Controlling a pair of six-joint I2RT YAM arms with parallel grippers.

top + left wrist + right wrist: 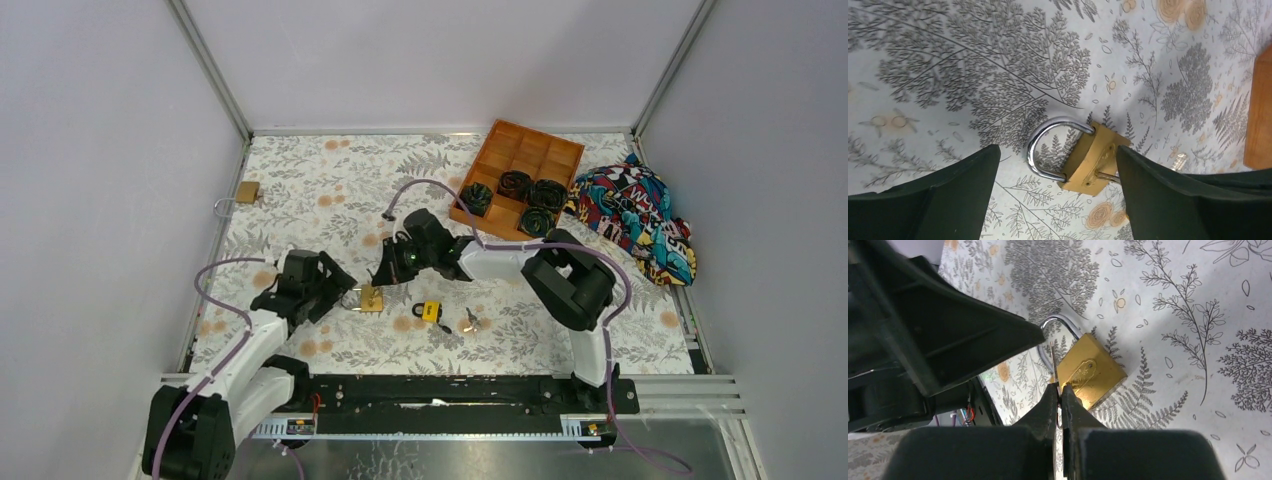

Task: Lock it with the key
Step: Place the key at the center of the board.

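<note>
My open left jaws should squeeze the hard, likely heavy gold metal padlock [1092,161] by its flat sides; my right jaws pinch the thin silver key [1052,365].

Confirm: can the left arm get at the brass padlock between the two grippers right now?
Probably yes. The left gripper is open with a finger either side of the brass padlock, nothing between. Only crowding: the right gripper, shut on the key, close beside the lock body.

Your left arm [245,350] reaches toward one o'clock, with the left gripper [348,298] spread wide. Your right arm [500,262] folds at the elbow and points toward nine o'clock, with the right gripper [1059,390] pinched tight on the key [1053,357], near the left one.
</note>
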